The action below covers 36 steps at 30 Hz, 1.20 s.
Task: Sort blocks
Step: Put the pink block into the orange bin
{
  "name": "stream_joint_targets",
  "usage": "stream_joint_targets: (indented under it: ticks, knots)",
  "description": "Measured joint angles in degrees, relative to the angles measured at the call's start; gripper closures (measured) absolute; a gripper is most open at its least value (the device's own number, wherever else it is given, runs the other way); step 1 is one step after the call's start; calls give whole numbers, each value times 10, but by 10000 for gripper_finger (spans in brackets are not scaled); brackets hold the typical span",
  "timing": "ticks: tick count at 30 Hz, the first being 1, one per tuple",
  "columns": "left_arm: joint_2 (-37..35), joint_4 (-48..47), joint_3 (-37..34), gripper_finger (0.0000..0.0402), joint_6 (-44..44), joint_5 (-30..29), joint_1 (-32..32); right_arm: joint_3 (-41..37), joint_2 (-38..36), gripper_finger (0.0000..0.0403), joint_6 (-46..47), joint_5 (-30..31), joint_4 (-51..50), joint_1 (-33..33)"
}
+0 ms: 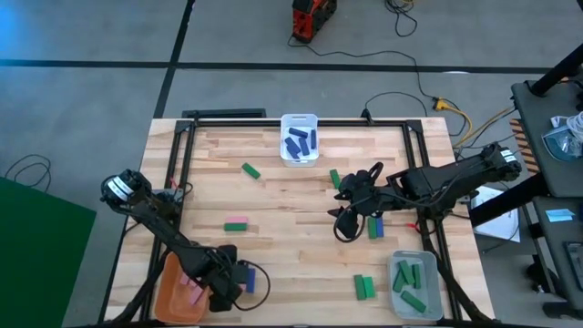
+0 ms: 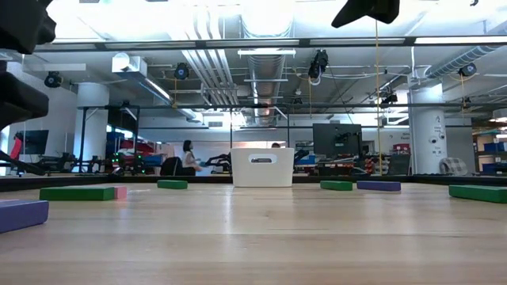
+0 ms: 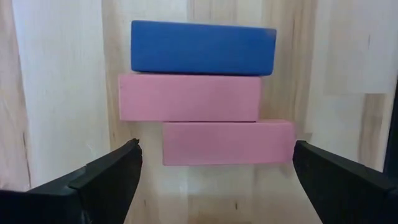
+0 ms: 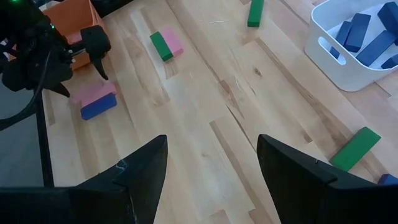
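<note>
1. Left gripper [image 3: 214, 171] hangs low at the table's near-left corner, fingers spread wide over three blocks lying side by side: a blue block [image 3: 203, 48], a pink block [image 3: 189, 98] touching it, and a second pink block [image 3: 228, 142] nearest the fingers. Bare wood shows only on the left side of that nearest block, between it and the left fingertip.
2. From above, this cluster sits just beside the orange bin [image 1: 168, 296], which lies against the near-left table edge and holds pink pieces.
3. Right gripper [image 4: 211, 163] hovers over the table's right-centre with its fingers apart and nothing between them; open wood lies below it.
4. White bin [image 1: 299, 138] stands at the far edge, centre, with dark blue blocks inside.
5. Grey bin [image 1: 415, 286] fills the near-right corner and holds green blocks.
6. Loose on the table: a green block [image 1: 250, 170] left of the white bin, a green-and-pink pair [image 1: 236, 224] at mid-left, and two green blocks [image 1: 364, 287] just left of the grey bin.
7. Widest clear stretch of wood runs through the table's middle, between the two arms.
</note>
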Motion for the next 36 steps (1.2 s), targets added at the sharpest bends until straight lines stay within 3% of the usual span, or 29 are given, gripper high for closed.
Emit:
stream_joint_targets:
  ticks: [36]
  knots:
    - [49,16,10,15,0,-35,-19,0,0,165,4,0,-1,0]
